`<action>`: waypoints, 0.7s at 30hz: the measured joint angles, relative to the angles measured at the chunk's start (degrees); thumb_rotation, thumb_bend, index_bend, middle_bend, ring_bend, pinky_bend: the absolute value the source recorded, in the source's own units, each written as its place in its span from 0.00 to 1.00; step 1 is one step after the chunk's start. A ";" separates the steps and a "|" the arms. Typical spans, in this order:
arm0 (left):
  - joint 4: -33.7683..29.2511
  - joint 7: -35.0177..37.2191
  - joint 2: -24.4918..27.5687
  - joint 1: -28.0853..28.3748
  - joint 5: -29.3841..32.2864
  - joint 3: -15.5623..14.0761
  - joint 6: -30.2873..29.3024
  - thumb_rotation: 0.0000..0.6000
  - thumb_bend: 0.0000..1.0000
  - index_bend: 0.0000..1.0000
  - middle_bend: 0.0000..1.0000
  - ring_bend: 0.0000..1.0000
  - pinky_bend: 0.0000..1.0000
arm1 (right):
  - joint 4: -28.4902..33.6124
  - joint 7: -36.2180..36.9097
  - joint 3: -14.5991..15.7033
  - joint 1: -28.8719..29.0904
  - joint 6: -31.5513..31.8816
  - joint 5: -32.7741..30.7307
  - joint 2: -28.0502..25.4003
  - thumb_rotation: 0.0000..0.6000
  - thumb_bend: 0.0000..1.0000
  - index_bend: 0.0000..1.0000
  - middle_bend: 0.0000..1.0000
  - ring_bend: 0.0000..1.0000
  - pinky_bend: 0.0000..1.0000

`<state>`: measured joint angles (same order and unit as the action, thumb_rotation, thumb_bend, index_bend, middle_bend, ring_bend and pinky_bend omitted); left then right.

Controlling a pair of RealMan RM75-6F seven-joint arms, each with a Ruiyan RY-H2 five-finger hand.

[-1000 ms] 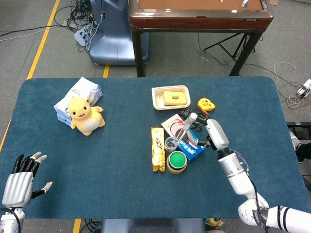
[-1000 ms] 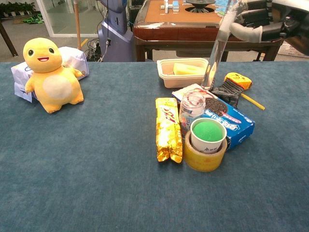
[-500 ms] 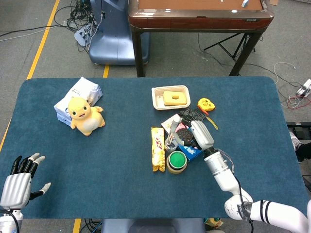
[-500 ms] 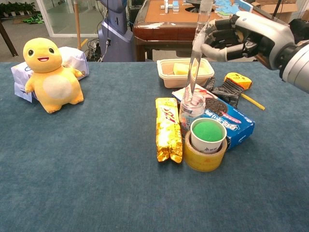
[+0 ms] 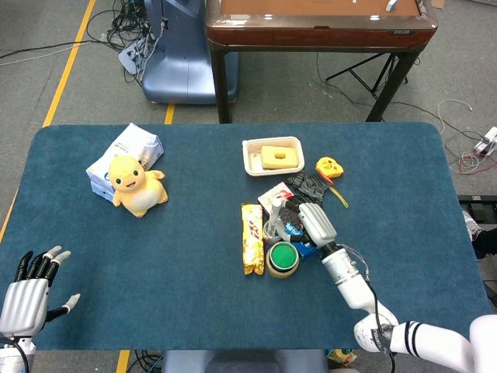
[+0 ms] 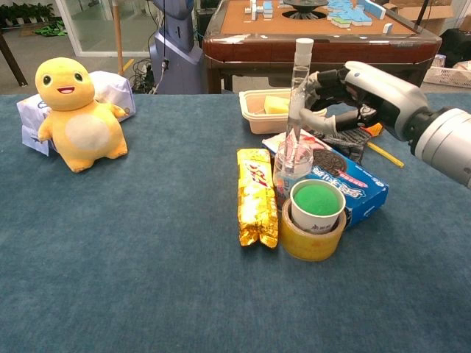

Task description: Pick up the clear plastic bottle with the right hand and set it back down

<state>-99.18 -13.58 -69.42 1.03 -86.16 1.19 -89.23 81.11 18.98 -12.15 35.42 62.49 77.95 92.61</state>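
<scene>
1. The bottle stands upright near the table's centre, slightly toward 3 o'clock; its white cap is at the top, and its base appears to sit inside a clear jar.
2. The right hand is at the bottle's 3 o'clock. Its fingers curl around the upper part of the bottle, so the hand holds it.
3. In the head view the right hand covers little of the bottle; the bottle's white upper part and the jar below it are clear there.
4. The left hand is at the table's 7 o'clock corner, fingers spread, holding nothing. The chest view does not show it.
5. A green-topped cup sits in a tape roll at the jar's 5 o'clock, touching it.
6. A yellow snack bar lies just at the jar's 9 o'clock.
7. A blue biscuit box lies at the jar's 3 o'clock, under the hand.
8. A tray holding a yellow block sits at the bottle's 12 o'clock.
9. A tape measure and a dark glove lie at the tray's 4 o'clock.
10. A yellow plush stands at the table's 10 o'clock, against a white packet.
</scene>
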 measured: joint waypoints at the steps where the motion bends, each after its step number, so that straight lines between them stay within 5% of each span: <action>1: 0.00 -0.03 -0.01 0.00 0.00 -0.01 0.04 1.00 0.20 0.19 0.12 0.12 0.00 | -0.58 0.20 0.14 -0.06 -0.01 0.04 0.23 1.00 0.58 0.67 0.46 0.32 0.19; 11: 0.26 -0.22 -0.36 0.11 0.27 -0.03 0.54 1.00 0.20 0.19 0.12 0.12 0.00 | -4.47 0.86 1.46 -0.24 -1.89 -0.23 1.81 1.00 0.50 0.65 0.39 0.29 0.19; 16: 0.27 -0.19 -0.38 0.07 0.12 0.00 0.41 1.00 0.20 0.19 0.12 0.12 0.00 | -3.86 0.74 1.81 -0.03 -3.44 -0.33 0.89 1.00 0.25 0.41 0.24 0.19 0.19; 21: 0.26 -0.29 -0.37 0.14 0.22 -0.08 0.75 1.00 0.20 0.19 0.12 0.12 0.00 | -1.62 0.57 1.70 -0.33 -3.22 -0.12 -1.48 1.00 0.18 0.26 0.15 0.16 0.19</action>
<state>-98.92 -13.87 -69.79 1.17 -85.93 1.11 -88.49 79.49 19.55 -10.45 35.09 59.26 77.83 91.13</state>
